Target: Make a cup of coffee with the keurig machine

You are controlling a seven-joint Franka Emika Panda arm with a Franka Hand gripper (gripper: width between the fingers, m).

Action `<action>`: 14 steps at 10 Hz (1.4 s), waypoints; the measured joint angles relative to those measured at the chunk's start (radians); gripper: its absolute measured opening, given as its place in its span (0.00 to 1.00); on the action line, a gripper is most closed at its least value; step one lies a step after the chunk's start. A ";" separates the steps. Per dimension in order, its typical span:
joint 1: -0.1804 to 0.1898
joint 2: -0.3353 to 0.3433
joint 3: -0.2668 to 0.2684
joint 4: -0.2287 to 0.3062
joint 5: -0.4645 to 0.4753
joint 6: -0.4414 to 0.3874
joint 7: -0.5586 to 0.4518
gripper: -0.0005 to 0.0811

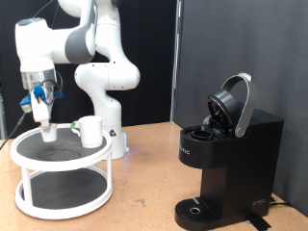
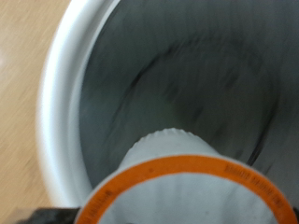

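Over the round white stand (image 1: 29, 154) at the exterior view's left, gripper (image 1: 45, 123) clamped on a small pod (image 2: 182, 182); white cup (image 1: 91, 131) upright near the stand's right edge. Likely light, glossy, slippery — best gripped across the rim. At right, coffee machine (image 1: 226, 164) with lid raised.

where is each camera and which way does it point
Exterior view: off the arm, above the table, looking slightly down at the white arm, its gripper over the white round stand, the cup and the open-lidded keurig machine.
Wrist view: on the hand, looking along the fingers at a coffee pod over the stand's dark shelf; no fingers show clearly.
Shared: the stand's white rim and top shelf.
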 joint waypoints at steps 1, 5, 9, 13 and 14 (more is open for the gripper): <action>0.035 -0.008 -0.014 0.033 0.110 -0.053 -0.050 0.47; 0.119 -0.014 -0.001 0.107 0.310 -0.134 -0.047 0.47; 0.143 -0.006 -0.022 0.145 0.452 -0.263 -0.063 0.47; 0.222 0.059 -0.007 0.243 0.628 -0.390 -0.050 0.47; 0.238 0.072 0.008 0.260 0.637 -0.400 -0.030 0.47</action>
